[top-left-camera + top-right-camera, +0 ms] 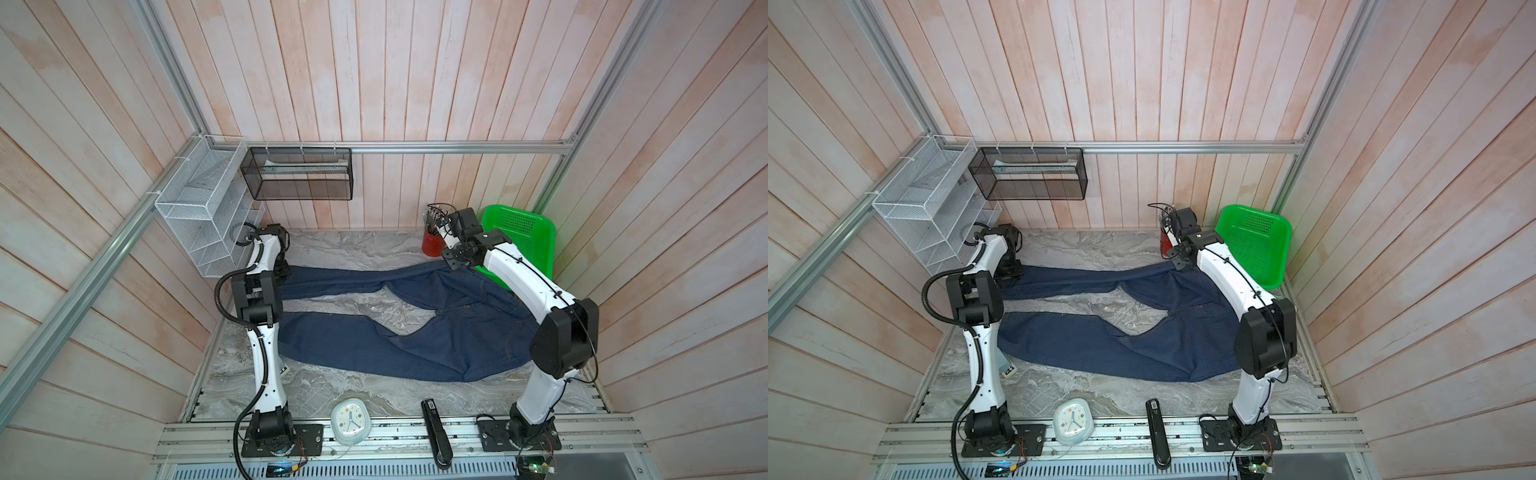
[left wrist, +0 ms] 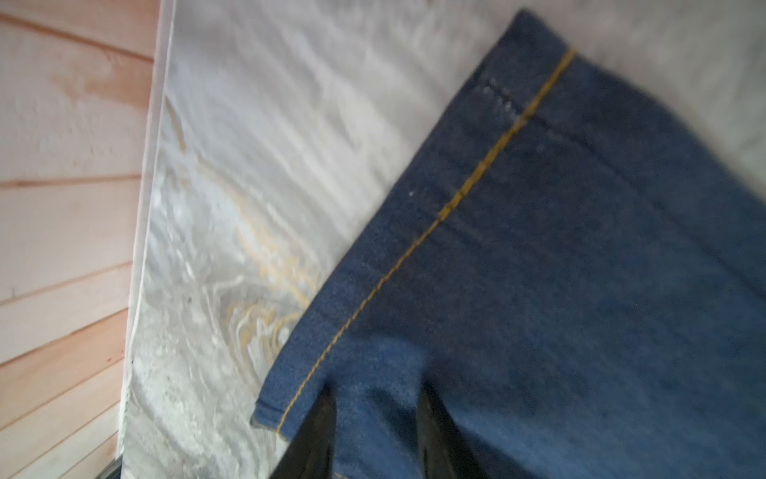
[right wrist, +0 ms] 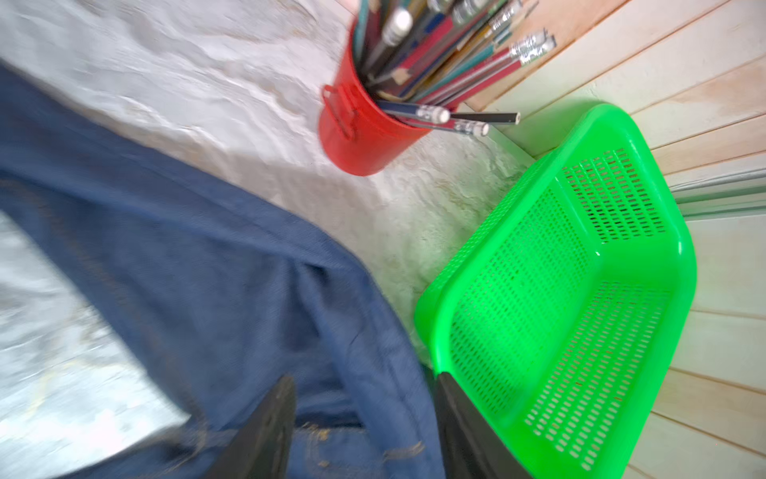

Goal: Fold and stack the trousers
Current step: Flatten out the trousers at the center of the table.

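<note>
In front of the trousers [image 1: 436, 340], a white clock [image 1: 350, 420] and a black stapler [image 1: 434, 432] lie at the front edge of the bench [image 1: 353, 249]. The trousers are spread flat across the bench with the legs apart, hems to the left and waist to the right. At the hem of their far leg, the left pincer [image 2: 377, 394] is partway open at the denim. Over their far waist corner, the right pincer [image 3: 367, 379] stands partway open, gripping nothing. Just beyond the waist stand a red pencil cup [image 3: 360, 137] and a tilted green basket [image 3: 580, 269].
</note>
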